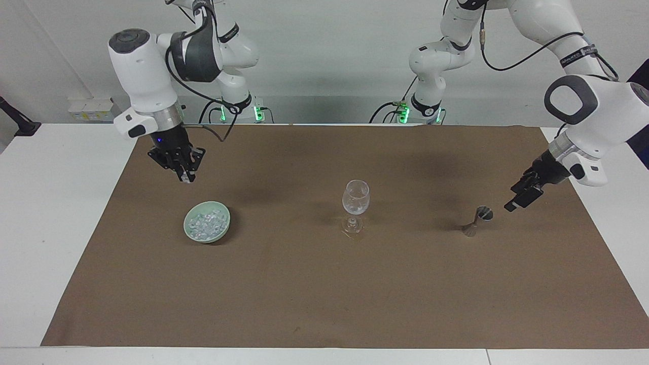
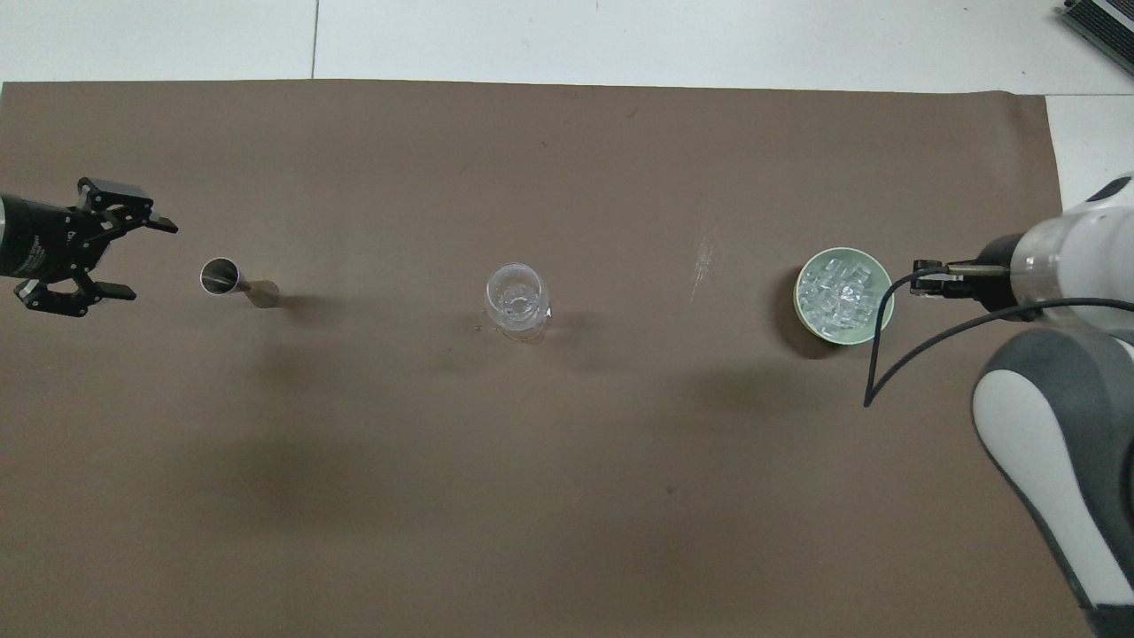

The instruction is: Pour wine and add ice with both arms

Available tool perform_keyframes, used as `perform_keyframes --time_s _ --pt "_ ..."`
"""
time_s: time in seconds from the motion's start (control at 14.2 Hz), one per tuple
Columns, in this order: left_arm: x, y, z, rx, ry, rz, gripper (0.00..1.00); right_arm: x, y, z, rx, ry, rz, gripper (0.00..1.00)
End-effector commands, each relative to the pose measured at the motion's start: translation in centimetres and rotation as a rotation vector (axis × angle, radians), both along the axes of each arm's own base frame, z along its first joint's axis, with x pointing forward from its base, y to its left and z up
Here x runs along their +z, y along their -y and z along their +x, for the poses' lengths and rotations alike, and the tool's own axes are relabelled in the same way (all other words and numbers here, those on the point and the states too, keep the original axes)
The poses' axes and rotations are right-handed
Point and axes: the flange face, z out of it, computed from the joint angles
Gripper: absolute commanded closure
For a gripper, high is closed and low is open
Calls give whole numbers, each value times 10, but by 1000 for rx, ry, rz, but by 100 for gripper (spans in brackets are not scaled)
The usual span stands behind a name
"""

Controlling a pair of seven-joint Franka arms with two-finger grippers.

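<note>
Right gripper (image 1: 186, 175) raised, closed; left gripper (image 2: 133, 257) open.

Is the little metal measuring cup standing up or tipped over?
Standing upright. The measuring cup rests on its base on the brown mat, open mouth up, with nothing touching it.

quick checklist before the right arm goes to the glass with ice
1. Right gripper shut and raised clear of the green bowl: ok
2. A piece of ice actually held between its fingertips: cannot tell
3. Wine glass upright at the middle of the mat, nothing standing between it and the bowl: ok
4. Ice heaped in the bowl for a retry: ok
5. Left gripper open, beside the jigger and not touching it, away from the glass: ok
</note>
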Motion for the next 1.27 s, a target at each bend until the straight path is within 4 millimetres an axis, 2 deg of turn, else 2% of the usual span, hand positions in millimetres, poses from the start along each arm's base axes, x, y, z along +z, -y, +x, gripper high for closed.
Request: perform_keyframes --time_s 0.0,0.21,0.42,0.63,0.85,0.99,1.06,1.2 --pt "14 15 -5 -196 55 82 0 40 3 -11 -7 -17 6 100" --pt "22 32 -8 -463 121 121 0 53 2 -22 -6 -46 5 100" --pt "35 52 -13 -661 166 182 0 62 2 -20 -13 -28 7 100" --pt "47 84 -18 -810 170 294 0 65 -14 -20 1 -22 5 100" --pt "60 110 -27 -865 181 309 0 65 -28 -23 -12 -35 7 100" --pt "74 129 -37 -917 174 357 0 64 -27 -21 -15 -35 6 100" --pt "81 132 -42 -925 165 359 0 68 -27 -20 -14 -29 7 100" --pt "113 131 -46 -939 140 385 0 73 -28 -20 -13 -27 4 100"
